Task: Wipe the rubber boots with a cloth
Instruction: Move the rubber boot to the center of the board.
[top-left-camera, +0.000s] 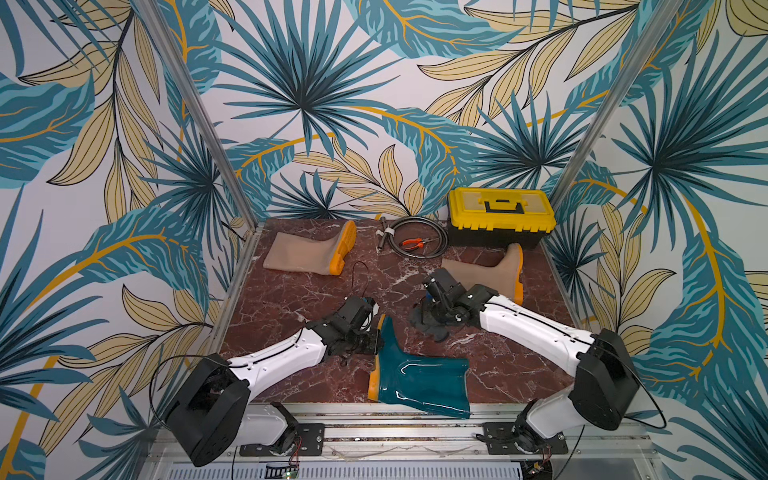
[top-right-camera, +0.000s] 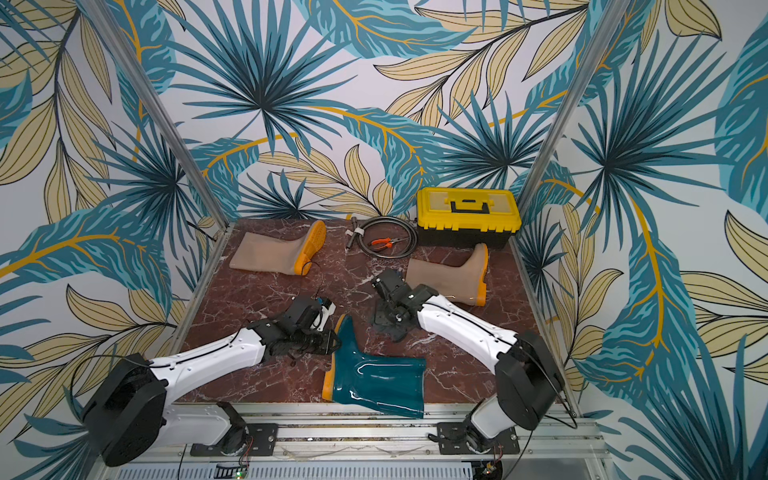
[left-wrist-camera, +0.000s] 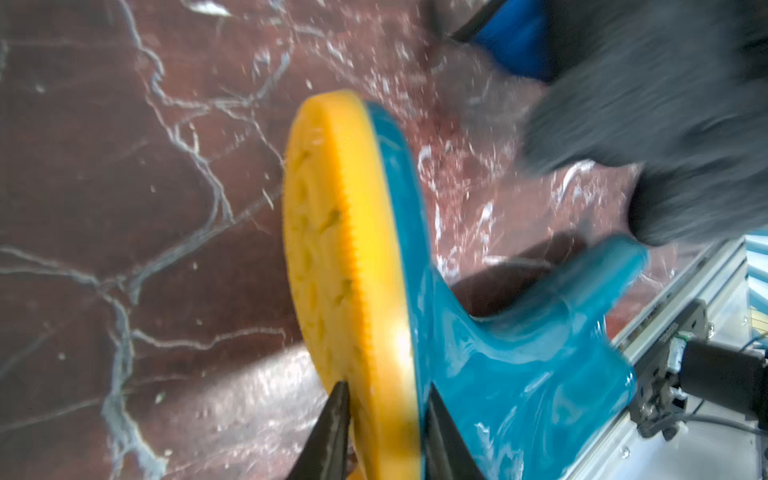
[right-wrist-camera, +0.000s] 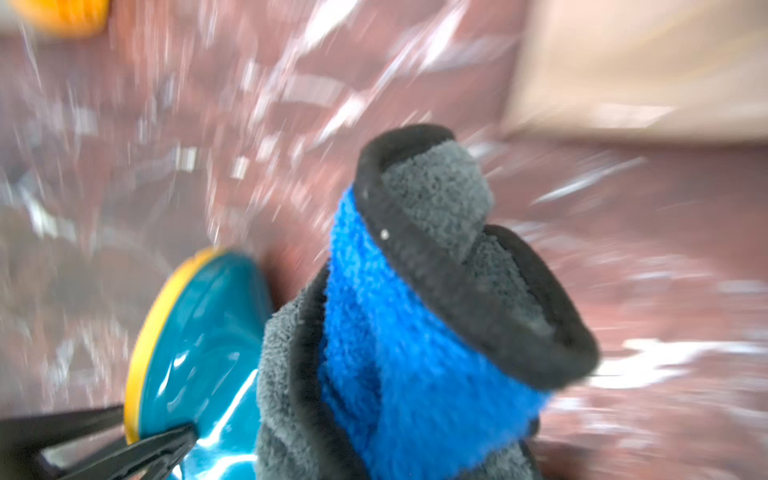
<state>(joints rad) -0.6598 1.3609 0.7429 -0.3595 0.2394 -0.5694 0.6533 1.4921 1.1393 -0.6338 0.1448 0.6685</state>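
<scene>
Teal boot lies near-centre on the bench, left pincer nipping its orange-soled toe; right pincer, clamped on the cloth, sits just right. Pin firmly, then wipe along the shaft.

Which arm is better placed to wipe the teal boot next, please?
Right: the right gripper holds the cloth near the toe of the teal boot, while the left gripper pinches its orange sole, likely steadying it.
</scene>
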